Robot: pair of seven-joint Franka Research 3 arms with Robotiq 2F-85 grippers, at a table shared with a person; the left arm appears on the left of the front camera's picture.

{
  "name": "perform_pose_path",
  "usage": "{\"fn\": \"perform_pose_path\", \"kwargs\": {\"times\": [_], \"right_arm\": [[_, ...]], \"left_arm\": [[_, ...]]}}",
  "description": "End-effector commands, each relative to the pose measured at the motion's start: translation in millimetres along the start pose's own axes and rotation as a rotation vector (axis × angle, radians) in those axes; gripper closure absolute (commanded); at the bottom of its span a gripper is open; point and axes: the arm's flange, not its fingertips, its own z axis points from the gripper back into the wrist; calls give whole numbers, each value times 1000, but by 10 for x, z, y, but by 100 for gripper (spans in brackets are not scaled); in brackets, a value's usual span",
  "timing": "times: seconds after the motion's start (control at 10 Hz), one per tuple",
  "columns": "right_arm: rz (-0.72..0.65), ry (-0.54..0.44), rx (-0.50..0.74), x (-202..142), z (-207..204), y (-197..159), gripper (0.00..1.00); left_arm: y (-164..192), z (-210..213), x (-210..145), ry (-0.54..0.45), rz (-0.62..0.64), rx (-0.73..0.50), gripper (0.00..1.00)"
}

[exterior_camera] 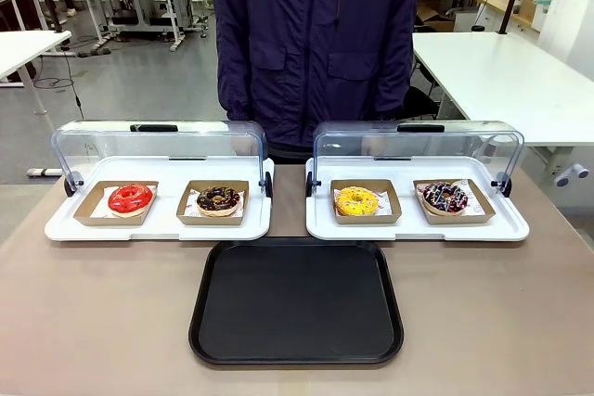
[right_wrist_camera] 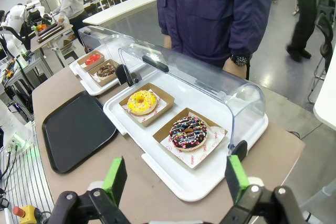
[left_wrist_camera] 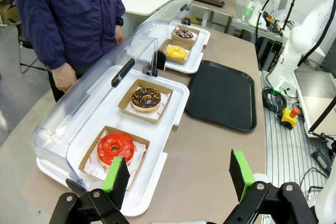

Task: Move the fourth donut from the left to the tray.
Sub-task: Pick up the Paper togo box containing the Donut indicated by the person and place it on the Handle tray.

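Note:
The fourth donut has dark chocolate glaze, white and pink stripes and sprinkles. It sits in a brown cardboard holder at the right end of the right white display tray, under a raised clear lid. I also see this donut just ahead of my right gripper, which is open and holds nothing. From the left wrist the donut is far off. The black tray lies flat on the table in front of both display trays. My left gripper is open, hovering near the red donut.
A red donut and a chocolate crumb donut sit in the left display tray; a yellow donut sits left of the fourth donut. A person stands at the far side, hands down. Both lids are open.

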Motion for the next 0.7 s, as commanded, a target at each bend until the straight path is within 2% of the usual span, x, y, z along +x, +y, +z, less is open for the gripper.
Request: {"fn": "perform_pose_path", "kwargs": {"times": [0.0,0.6], "right_arm": [[25,-30,2,15,-14,-35,0],[25,-30,2,15,-14,-35,0]], "left_arm": [[-44,-9,15,11,2,9,0],[-44,-9,15,11,2,9,0]]}}
